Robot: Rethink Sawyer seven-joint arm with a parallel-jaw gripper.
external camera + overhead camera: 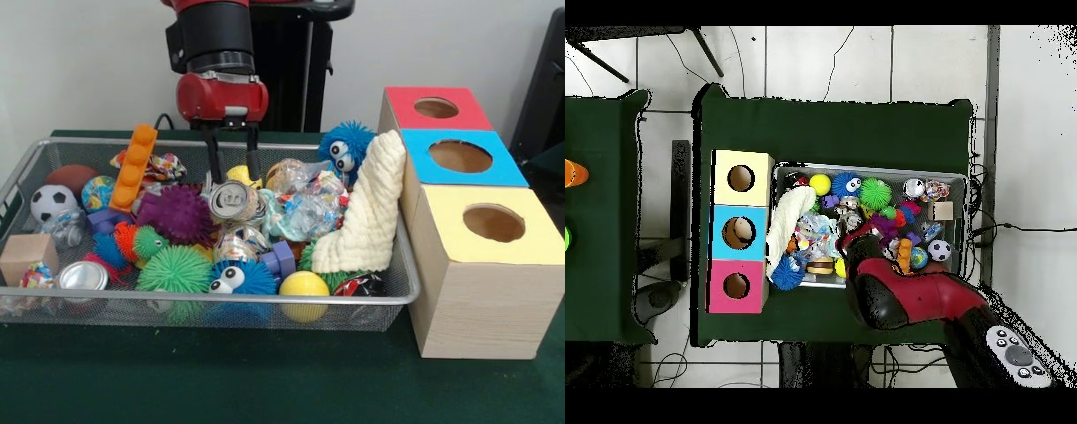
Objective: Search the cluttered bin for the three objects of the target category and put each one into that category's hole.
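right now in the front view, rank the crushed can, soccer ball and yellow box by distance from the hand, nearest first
1. Crushed can: directly under the hand, mid-bin.
2. Soccer ball: at the bin's left end.
3. Yellow box: outside the bin, at the right, nearest the camera.

The wire bin (402, 296) was packed edge to edge, leaving little bare floor for a pincer. A cream knitted cloth (366, 212) leaned against the bin's box-side wall, blocking that end. The three holes, red (436, 108), blue (460, 155) and yellow (493, 223), lay open from above. The green tabletop (221, 375) in front stood clear.
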